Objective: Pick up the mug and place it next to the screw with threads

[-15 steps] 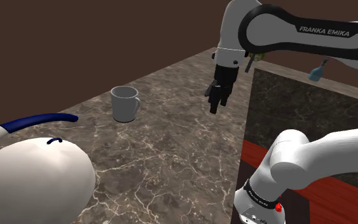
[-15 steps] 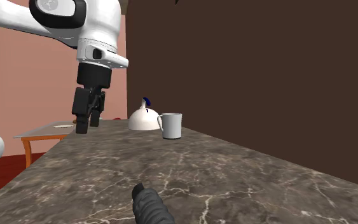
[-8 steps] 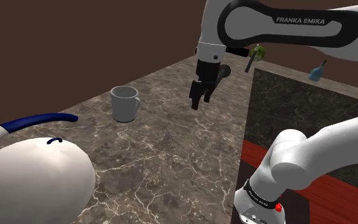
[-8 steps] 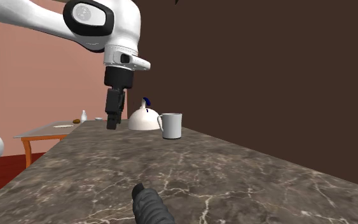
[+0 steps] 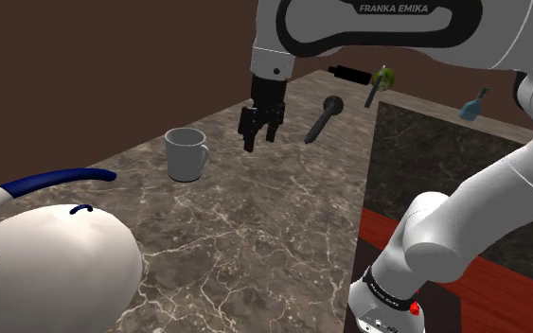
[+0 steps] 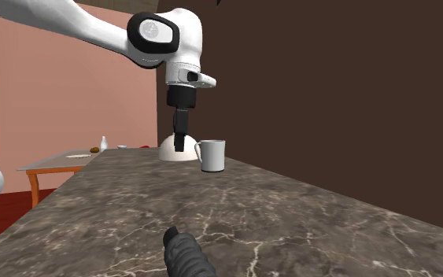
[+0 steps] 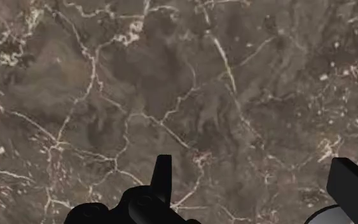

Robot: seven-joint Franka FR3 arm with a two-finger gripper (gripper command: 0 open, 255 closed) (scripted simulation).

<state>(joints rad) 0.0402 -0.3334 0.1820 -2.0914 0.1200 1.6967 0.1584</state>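
The grey-white mug (image 5: 186,154) (image 6: 212,155) sits upright on the marble table (image 5: 255,222), close to the edge that runs along the dark brown wall, handle pointing toward the tool (image 5: 257,138) (image 6: 179,145) (image 7: 257,184). The tool hangs above the table near it, fingers spread wide and gripping nothing. A white kettle (image 5: 56,255) with a blue handle stands past the mug. The black threaded screw (image 6: 186,253) lies well apart, at the table's opposite end.
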